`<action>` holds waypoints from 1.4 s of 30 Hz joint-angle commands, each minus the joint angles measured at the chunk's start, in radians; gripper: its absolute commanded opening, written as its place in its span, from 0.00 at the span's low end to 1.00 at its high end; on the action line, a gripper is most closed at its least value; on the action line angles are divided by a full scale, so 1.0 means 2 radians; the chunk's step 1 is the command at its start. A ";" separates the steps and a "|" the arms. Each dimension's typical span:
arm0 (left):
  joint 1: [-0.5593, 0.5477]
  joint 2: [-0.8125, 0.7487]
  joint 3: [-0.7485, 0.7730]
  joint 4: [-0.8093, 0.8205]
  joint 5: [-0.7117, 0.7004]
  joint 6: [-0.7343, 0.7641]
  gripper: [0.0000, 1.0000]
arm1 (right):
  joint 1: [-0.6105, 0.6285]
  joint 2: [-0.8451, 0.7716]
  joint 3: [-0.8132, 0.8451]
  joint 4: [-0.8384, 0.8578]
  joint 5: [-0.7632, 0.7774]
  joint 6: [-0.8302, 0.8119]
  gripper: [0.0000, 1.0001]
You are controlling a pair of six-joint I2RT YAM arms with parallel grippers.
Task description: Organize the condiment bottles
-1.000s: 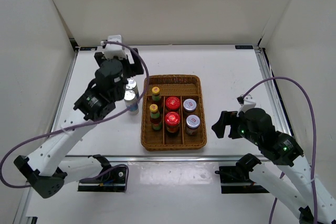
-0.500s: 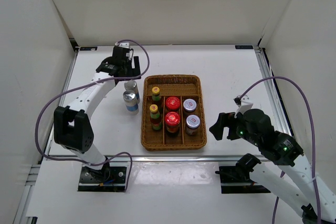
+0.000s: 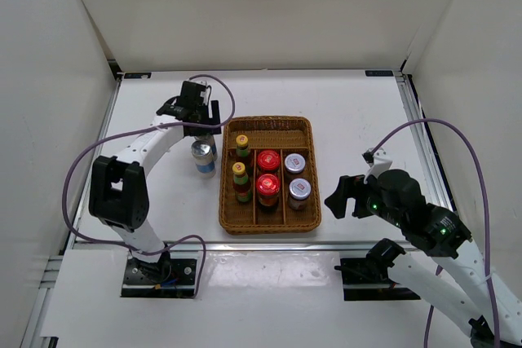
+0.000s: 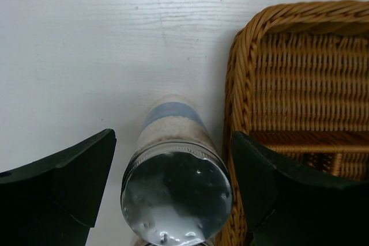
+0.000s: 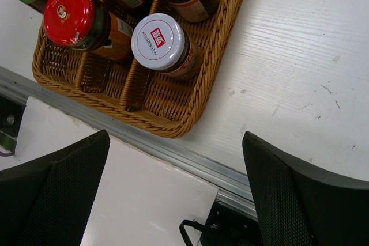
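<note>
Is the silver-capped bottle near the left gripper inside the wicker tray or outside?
Outside. The silver-capped bottle stands on the white table beside the wicker tray's rim.

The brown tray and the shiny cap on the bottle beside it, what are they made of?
The tray looks like woven wicker: braided golden-brown strands show. The cap seems metal, silver and mirror-like with small dents, though shiny plastic is possible.

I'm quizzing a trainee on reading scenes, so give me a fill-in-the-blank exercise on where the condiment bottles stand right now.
The wicker tray holds ___ condiment bottles. The red-lidded jars stand in its ___ column. The left gripper straddles a tall bottle with a ___ cap. The right gripper has its jaws ___, holding nothing.
Missing words: six; middle; silver; open.
</note>
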 commanded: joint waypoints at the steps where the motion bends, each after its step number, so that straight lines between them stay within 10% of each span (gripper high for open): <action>1: 0.003 -0.006 -0.008 0.003 0.006 0.000 0.91 | 0.003 -0.005 0.001 0.016 0.001 -0.007 0.99; 16: -0.060 -0.017 0.241 -0.048 -0.049 0.009 0.33 | 0.003 0.004 0.001 0.016 0.001 -0.007 0.99; 42: -0.244 0.170 0.318 0.036 0.004 0.048 0.37 | 0.018 -0.079 -0.005 0.000 0.070 0.022 0.99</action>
